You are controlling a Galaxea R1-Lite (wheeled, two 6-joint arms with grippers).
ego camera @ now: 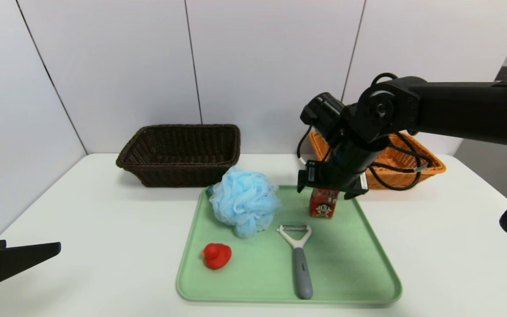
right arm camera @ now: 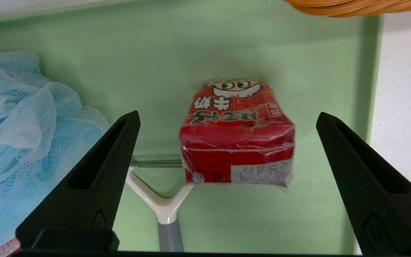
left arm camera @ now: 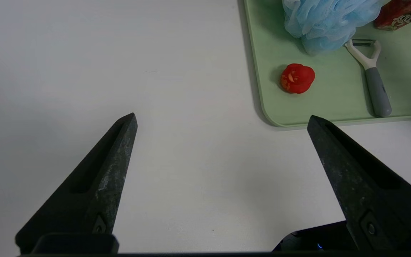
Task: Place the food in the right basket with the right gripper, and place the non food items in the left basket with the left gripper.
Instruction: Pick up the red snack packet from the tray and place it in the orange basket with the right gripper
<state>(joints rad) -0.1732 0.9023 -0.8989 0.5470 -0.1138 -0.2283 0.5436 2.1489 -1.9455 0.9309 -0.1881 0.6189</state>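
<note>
A: Where is your right pincer [right arm camera: 227, 119] just now?

B: In the head view you find it right of centre, pointing steeply down over the red drink carton [ego camera: 323, 203]. In the right wrist view its two black fingers [right arm camera: 95, 178] stand wide apart, one on each side of the carton, touching neither face. It holds nothing.

A: And how does the carton stand?

B: Upright on the green tray [ego camera: 346, 273], near the tray's far right corner. Its long axis is vertical; the cartoon face looks toward the lower edge of the head view. In the wrist view you look down on its top, wrapped in clear film.

A: What else lies on the tray?

B: The light-blue bath pouf [ego camera: 244, 201] sits at the upper left of the tray, apart from the carton. The peeler [ego camera: 299, 259] lies flat in the middle, its long axis running nearly up and down the head view: white head toward the carton, grey handle toward the bottom edge. The red rubber duck [ego camera: 216, 255] sits at the tray's lower left.

A: The baskets?

B: The dark brown basket [ego camera: 181, 154] is upper left of centre on the white counter [ego camera: 82, 220]. The orange basket [ego camera: 429, 171] is at the right, partly behind your arm; you cannot see what is inside it.

A: Your left pincer [left arm camera: 221, 121]?

B: At the lower left corner of the head view, over bare counter, fingers wide and holding nothing.
</note>
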